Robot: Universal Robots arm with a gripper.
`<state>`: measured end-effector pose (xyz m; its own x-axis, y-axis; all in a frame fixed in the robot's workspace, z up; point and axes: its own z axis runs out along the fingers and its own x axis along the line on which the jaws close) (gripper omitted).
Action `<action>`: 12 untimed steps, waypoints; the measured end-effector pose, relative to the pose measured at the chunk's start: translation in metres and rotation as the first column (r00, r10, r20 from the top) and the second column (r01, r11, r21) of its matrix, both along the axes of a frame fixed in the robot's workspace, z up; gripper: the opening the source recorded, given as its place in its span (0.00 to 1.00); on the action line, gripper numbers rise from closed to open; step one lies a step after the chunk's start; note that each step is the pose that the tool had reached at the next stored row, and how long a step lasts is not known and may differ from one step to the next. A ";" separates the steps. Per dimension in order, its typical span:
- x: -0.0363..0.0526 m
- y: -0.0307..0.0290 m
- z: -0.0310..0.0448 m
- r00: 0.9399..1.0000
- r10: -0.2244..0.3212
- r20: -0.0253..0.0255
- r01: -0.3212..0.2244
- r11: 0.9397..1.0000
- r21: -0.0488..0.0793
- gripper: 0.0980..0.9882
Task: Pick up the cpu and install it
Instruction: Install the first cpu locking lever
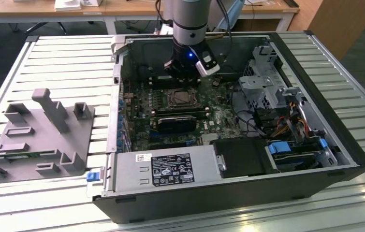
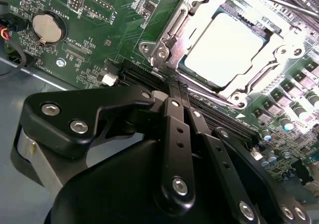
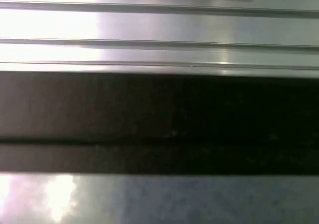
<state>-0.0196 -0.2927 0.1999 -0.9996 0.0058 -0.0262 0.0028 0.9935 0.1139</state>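
Note:
The cpu [image 2: 224, 50], a square chip with a shiny silver top, lies flat inside the metal socket frame [image 2: 172, 32] on the green motherboard [image 2: 94, 45]. In the second wrist view my gripper [image 2: 174, 92] is shut, its two black finger links side by side with nothing between them, and its tip is just beside the socket's edge, apart from the cpu. In the exterior view the gripper [image 1: 182, 81] hangs inside the open computer case [image 1: 234, 188], just behind the socket [image 1: 183, 98].
A grey plastic fixture with upright posts [image 1: 40, 135] stands on the ribbed metal table [image 1: 53, 53] at the exterior view's left. Drive cages and cables [image 1: 285, 116] fill the case's right side, and a power supply [image 1: 163, 169] its front. The first wrist view shows table ribs [image 3: 159, 35] and a dark band [image 3: 159, 119].

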 end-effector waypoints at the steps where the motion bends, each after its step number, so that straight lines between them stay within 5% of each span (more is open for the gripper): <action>1: 0.0001 0.0000 0.0000 1.000 0.000 0.000 0.000 1.000 0.000 0.01; 12: 0.0002 0.0001 0.0010 1.000 0.000 0.000 0.000 1.000 -0.003 0.01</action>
